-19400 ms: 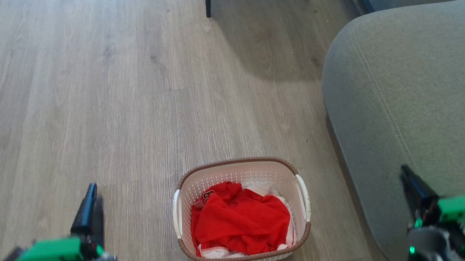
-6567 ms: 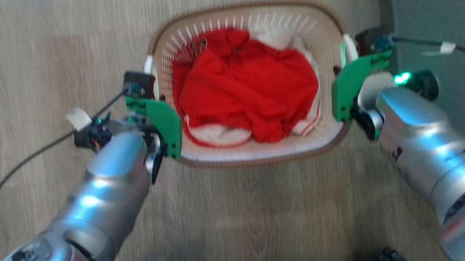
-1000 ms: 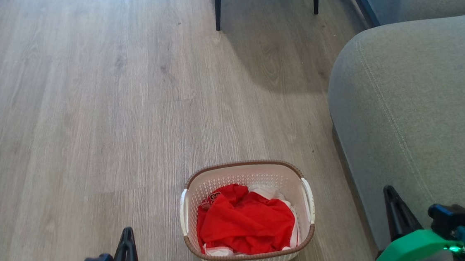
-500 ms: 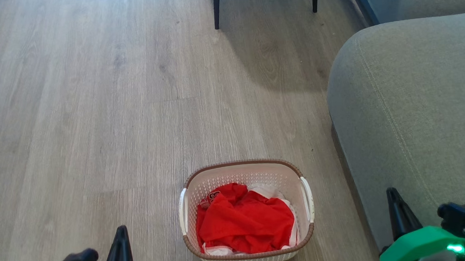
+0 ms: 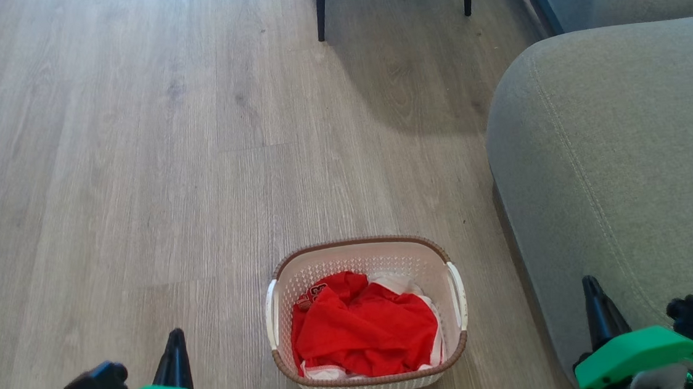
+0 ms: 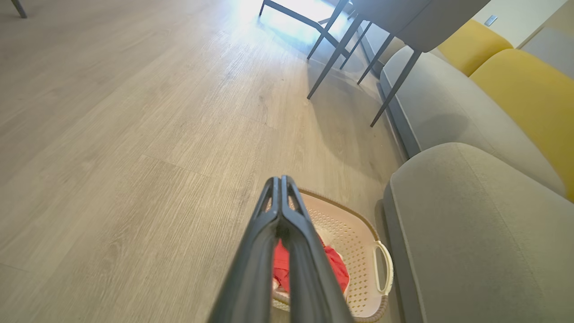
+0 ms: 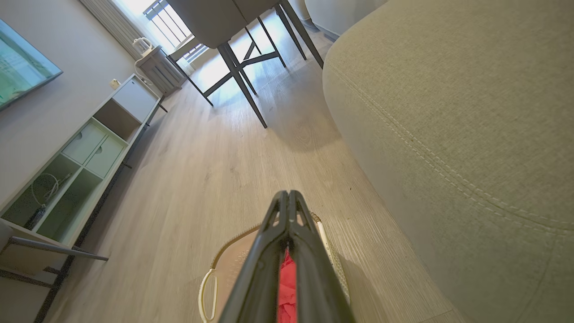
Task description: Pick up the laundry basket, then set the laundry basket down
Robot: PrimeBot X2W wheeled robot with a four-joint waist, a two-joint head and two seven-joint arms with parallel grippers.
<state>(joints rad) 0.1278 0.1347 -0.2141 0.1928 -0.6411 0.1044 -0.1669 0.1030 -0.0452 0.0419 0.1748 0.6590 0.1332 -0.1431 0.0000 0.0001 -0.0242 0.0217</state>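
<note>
Finds the cream-white perforated plastic laundry basket (image 5: 359, 260) with brown rim standing on the near wood-plank floor (image 5: 134, 174), just left of the grey fabric sofa (image 5: 621, 154), left gripper (image 5: 175, 350) and right gripper (image 5: 595, 308) clear of it, both pinched closed on nothing; judges set-down likely done.

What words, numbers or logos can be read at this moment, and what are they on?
No text is legible in these views.
Print on the red garment in the laundry basket: dark and white marks, perhaps numerals, too small and crumpled to read.
Screen on the wall: greenish picture, no readable words.
</note>
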